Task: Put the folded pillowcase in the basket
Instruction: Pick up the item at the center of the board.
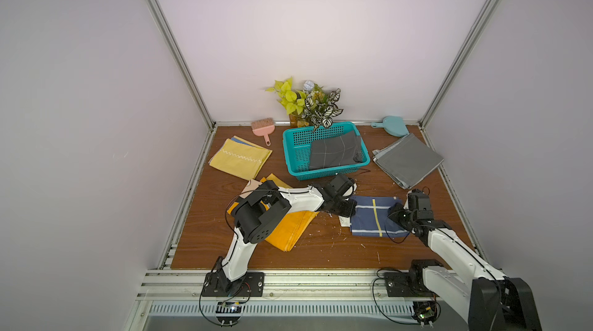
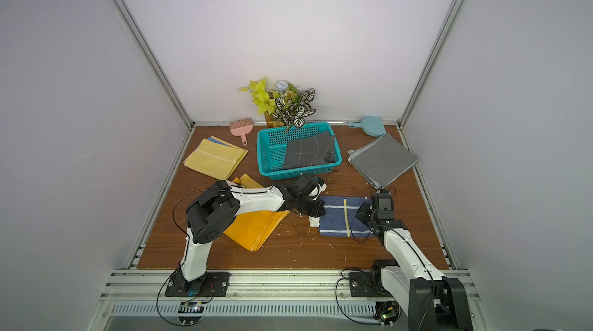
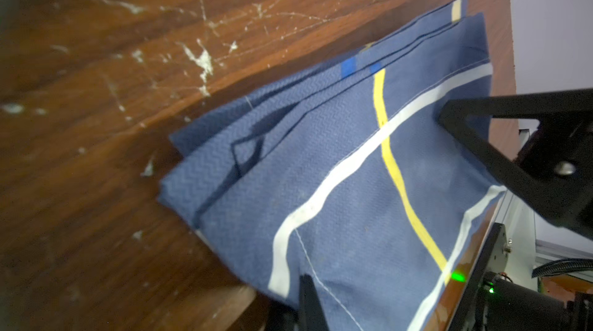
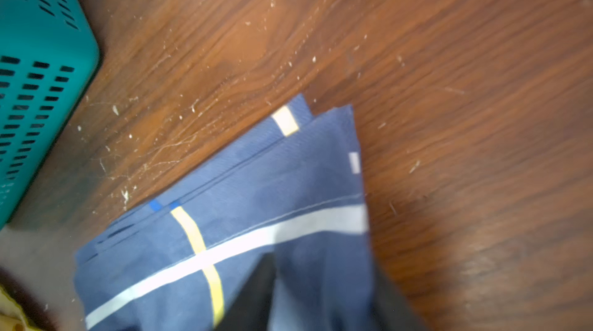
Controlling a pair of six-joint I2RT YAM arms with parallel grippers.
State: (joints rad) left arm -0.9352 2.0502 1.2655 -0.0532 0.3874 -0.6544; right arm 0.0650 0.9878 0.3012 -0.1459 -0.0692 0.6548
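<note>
Inside teal basket (image 1: 295, 156), far centre: grey checked cloth (image 1: 333, 152). Outside, nearer on tabletop (image 1: 321, 249): blue pillowcase (image 1: 372, 217), left pincer (image 1: 348, 213) clamped on it; right pincer (image 1: 393, 213), still closing. Fold layers (image 3: 244, 152) only in wrist views.

Pink hand brush (image 1: 262, 128) and pale blue dustpan (image 1: 393, 125) at the wooden counter's (image 1: 321, 249) far edge, leafy plants (image 1: 308, 104) between them, yellow zigzag-stitched cloth (image 1: 239, 157) at left, orange cloth (image 1: 290, 230) nearer, grey folded cloth (image 1: 409, 159) at right

Both arms reach low and inward over the surface. Left claw (image 1: 348, 213) pinches one edge of the pillowcase (image 1: 372, 221), right claw is still closing on the opposite edge.
</note>
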